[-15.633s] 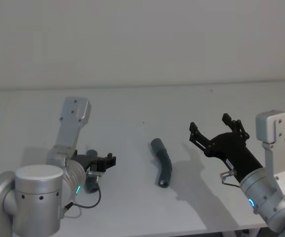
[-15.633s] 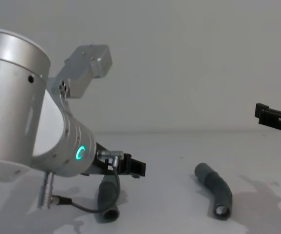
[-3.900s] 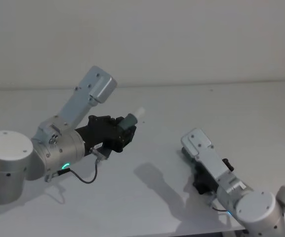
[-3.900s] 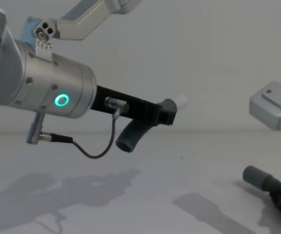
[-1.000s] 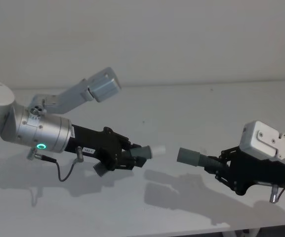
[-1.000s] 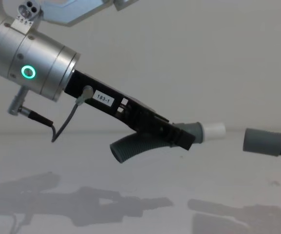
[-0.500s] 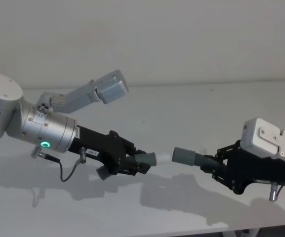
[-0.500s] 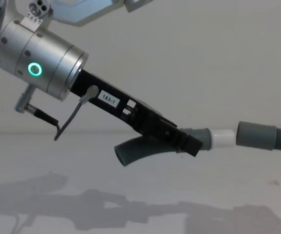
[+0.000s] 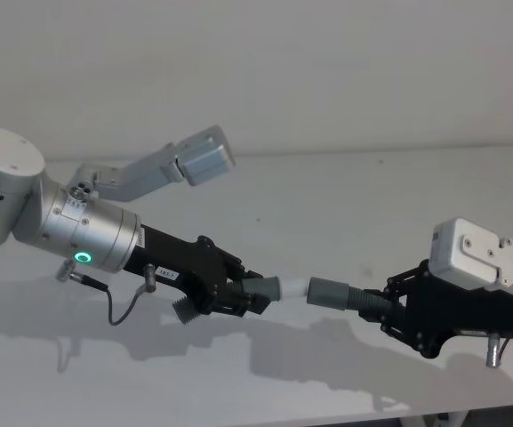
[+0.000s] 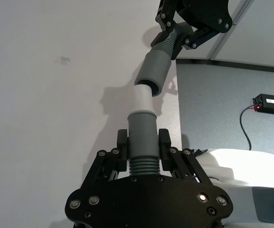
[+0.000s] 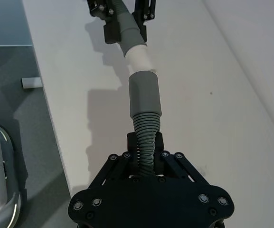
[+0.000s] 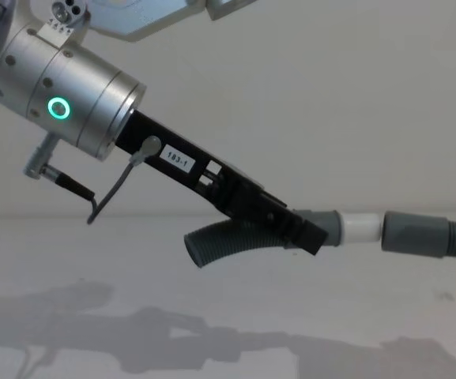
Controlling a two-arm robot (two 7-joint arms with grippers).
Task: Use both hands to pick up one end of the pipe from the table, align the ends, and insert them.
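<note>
Both pipe pieces hang in the air above the table. My left gripper is shut on the grey cuff of one ribbed piece, whose bent tail droops below. Its white spigot points right. My right gripper is shut on the ribbed part of the other piece, just behind that piece's cuff. The two ends sit at a slight angle to each other, and the spigot tip meets the mouth of the opposite cuff. Most of the spigot is exposed.
The table's front edge drops to a dark grey floor. A small black box with a cable lies on that floor. A plain wall rises behind the table.
The two grippers have drawn together. Earlier a gap lay between the spigot and the cuff; now the spigot's tip touches the cuff's mouth.
</note>
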